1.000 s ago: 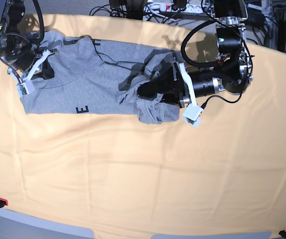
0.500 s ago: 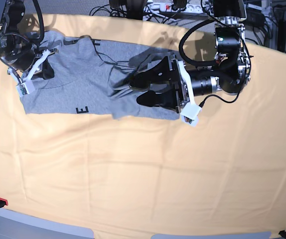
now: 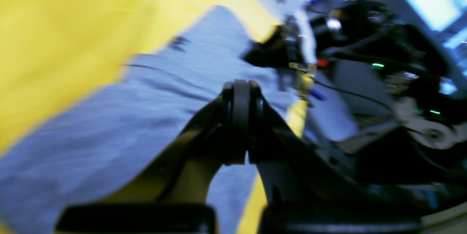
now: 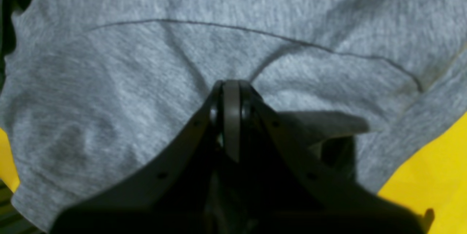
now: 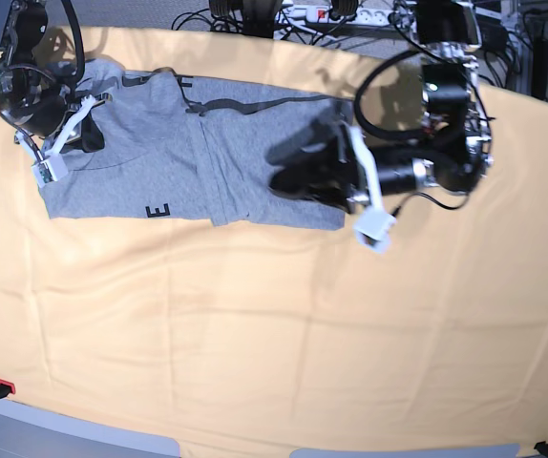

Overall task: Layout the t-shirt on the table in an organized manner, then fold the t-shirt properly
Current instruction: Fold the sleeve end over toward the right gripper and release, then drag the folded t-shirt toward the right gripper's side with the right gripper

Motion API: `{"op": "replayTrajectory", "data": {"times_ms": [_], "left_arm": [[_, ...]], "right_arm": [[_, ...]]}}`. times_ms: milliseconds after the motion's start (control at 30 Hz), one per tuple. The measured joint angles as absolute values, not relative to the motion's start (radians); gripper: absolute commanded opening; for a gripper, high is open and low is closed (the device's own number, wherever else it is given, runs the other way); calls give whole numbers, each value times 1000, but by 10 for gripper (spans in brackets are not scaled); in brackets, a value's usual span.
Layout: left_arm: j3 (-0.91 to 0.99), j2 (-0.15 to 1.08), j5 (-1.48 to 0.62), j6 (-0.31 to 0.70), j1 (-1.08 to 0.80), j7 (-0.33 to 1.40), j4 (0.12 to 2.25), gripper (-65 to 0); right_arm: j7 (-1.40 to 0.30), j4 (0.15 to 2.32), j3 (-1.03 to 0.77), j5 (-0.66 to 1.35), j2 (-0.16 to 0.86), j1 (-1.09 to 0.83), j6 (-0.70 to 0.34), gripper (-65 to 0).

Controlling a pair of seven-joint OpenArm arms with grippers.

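Nearest the base camera, the pale yellow-orange table (image 5: pixel 274 324) lies bare; everything else sits at its far side. The t-shirt (image 5: pixel 188 153) lies there as a long grey band, a black letter showing at its near hem.

The left gripper (image 5: pixel 284 179) hovers over the shirt's end, jaws pressed together. In the blurred left wrist view the left gripper (image 3: pixel 239 99) shows its tips meeting with nothing between them; grey cloth spreads beyond and below the tips, the table to one side. I judge it empty, not pinching fabric.

Farther off, the right gripper (image 5: pixel 81 134) sits at the shirt's opposite end. In its wrist view the right gripper (image 4: pixel 230 99) has its jaws closed, and creases in the t-shirt (image 4: pixel 233 44) run straight to the tips, so it looks clamped on a fold of cloth, though the pinch itself is hidden under the tips.

Risks, as I judge them:
- One end is pinned. If the left arm drags its end away, the cloth could bunch at the middle ridge rather than flatten.
- Closed tips brushing the fabric may snag a layer and spoil the fold.
- The shirt lies close to the table's far edge; pulling that way could tip it over.
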State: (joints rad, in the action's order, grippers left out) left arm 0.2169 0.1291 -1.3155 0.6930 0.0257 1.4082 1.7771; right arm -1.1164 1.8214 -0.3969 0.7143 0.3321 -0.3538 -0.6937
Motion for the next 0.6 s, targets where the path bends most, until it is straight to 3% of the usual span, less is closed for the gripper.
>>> {"op": "replayTrajectory", "data": {"times_ms": [500,600], "left_arm": [[417,401,-1266,693,-6,1394,1777,-650],[448,455,-1266,693,-11,1388,1777,-650]], "right_arm": [[-1089,2102,-469,691,332,-353,-693,-643],[-1092,2104,-525,678,332,-354,-694,-515]]}}
